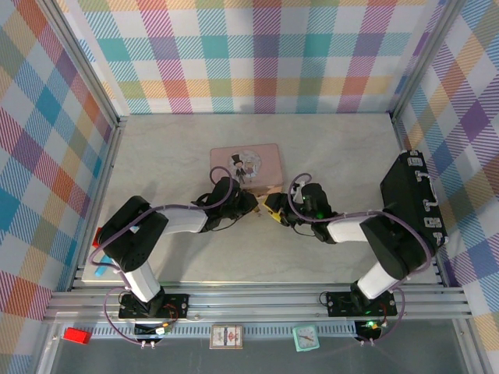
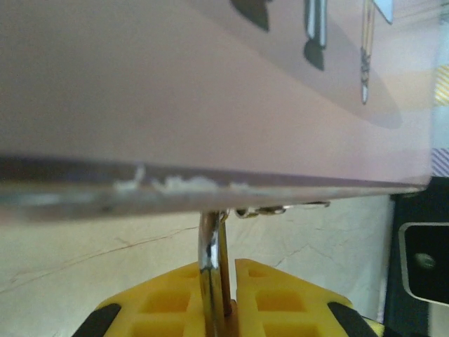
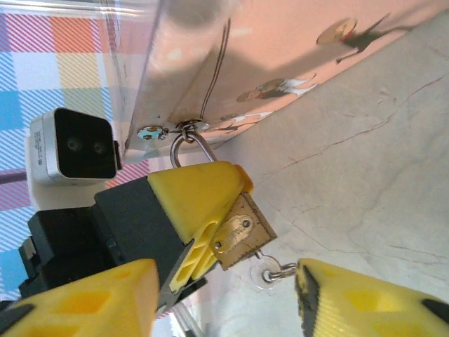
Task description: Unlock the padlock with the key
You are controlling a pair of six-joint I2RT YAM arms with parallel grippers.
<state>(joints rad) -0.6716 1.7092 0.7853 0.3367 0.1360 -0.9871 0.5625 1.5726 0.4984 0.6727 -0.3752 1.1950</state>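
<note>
Clamping the padlock, left gripper; right gripper apart, key seemingly inserted.

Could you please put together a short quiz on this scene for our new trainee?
1. True or false: the shackle of the padlock is hooked to the edge of the pink tin.
2. Which arm's pincer is clamped on the padlock? A) left B) right C) neither
3. In one word, is the right pincer open or shut?

Key
1. True.
2. A: the left pincer is clamped on it.
3. Open: its yellow fingers stand wide apart, on either side of the padlock without touching it.
</note>
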